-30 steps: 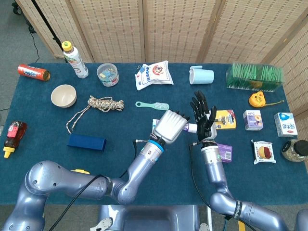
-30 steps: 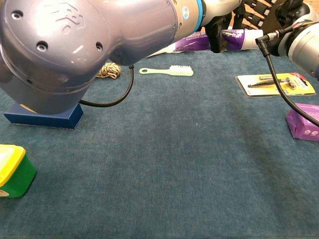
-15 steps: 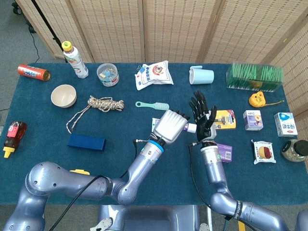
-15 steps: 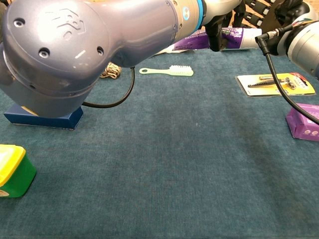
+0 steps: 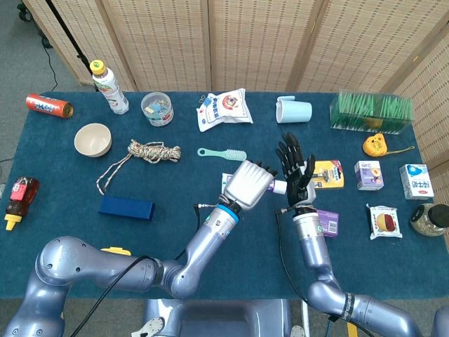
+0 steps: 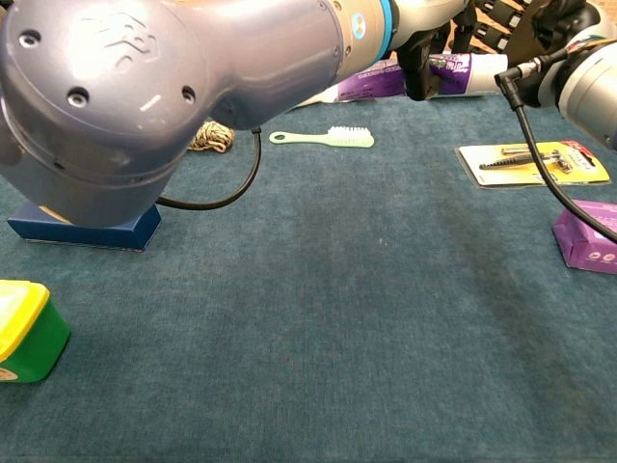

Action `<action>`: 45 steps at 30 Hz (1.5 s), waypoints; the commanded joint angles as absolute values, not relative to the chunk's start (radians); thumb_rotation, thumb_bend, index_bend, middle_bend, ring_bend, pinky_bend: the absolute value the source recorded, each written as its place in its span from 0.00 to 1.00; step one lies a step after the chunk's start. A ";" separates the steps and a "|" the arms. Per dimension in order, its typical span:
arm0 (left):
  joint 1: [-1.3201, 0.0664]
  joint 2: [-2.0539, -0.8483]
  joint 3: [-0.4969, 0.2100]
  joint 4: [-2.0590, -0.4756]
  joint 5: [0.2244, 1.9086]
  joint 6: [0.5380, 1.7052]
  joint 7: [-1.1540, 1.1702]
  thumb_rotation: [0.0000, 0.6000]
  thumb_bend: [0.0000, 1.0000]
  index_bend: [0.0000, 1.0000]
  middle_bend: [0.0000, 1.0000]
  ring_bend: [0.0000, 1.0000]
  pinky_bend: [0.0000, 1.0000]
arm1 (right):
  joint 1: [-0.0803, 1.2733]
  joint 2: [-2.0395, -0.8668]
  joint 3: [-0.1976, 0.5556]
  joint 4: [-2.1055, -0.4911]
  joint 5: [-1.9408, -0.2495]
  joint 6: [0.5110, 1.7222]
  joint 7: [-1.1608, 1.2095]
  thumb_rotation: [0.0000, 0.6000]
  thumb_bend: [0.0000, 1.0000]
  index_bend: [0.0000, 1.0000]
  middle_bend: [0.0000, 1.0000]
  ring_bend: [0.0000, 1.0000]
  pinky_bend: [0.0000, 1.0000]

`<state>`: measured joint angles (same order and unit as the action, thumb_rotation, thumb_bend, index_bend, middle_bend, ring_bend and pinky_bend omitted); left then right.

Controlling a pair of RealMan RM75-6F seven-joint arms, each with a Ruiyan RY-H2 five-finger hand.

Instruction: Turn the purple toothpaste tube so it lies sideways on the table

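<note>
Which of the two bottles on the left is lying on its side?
The brown sauce bottle with the yellow cap, at the table's left edge; the yellow-capped drink bottle at the back stands upright.

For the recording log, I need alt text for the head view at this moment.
Over a blue table, the left robot hand grips a purple toothpaste tube, mostly hidden under it, while the right robot hand stands beside it with fingers spread. A mint brush, rope and bowl lie behind.

A mint green brush (image 5: 222,153) lies near a coiled rope (image 5: 151,151); a cream bowl (image 5: 92,140) and a dark blue box (image 5: 126,208) lie further left
</note>
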<state>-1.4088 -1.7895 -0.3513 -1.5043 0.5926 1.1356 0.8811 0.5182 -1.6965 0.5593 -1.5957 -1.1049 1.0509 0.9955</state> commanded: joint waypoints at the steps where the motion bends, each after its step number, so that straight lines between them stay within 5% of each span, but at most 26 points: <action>1: -1.404 -1.784 -0.349 -1.508 0.594 1.133 0.882 1.00 0.71 0.56 0.50 0.41 0.57 | 0.518 -1.694 0.558 -1.591 -1.109 1.052 0.992 0.00 0.00 0.00 0.00 0.00 0.00; 32: -1.289 -1.708 -0.216 -1.566 0.626 1.037 0.834 1.00 0.71 0.53 0.48 0.38 0.57 | 0.484 -1.569 0.526 -1.550 -1.135 1.033 0.940 0.00 0.00 0.00 0.00 0.00 0.00; 41: -1.287 -1.720 -0.181 -1.558 0.570 1.006 0.873 1.00 0.70 0.41 0.39 0.30 0.56 | 0.479 -1.555 0.525 -1.533 -1.136 1.034 0.955 0.00 0.00 0.00 0.00 0.00 0.00; 45: -1.295 -1.710 -0.171 -1.571 0.517 0.989 0.902 1.00 0.68 0.26 0.25 0.18 0.43 | 0.486 -1.553 0.531 -1.516 -1.130 1.029 0.960 0.00 0.00 0.00 0.00 0.00 0.00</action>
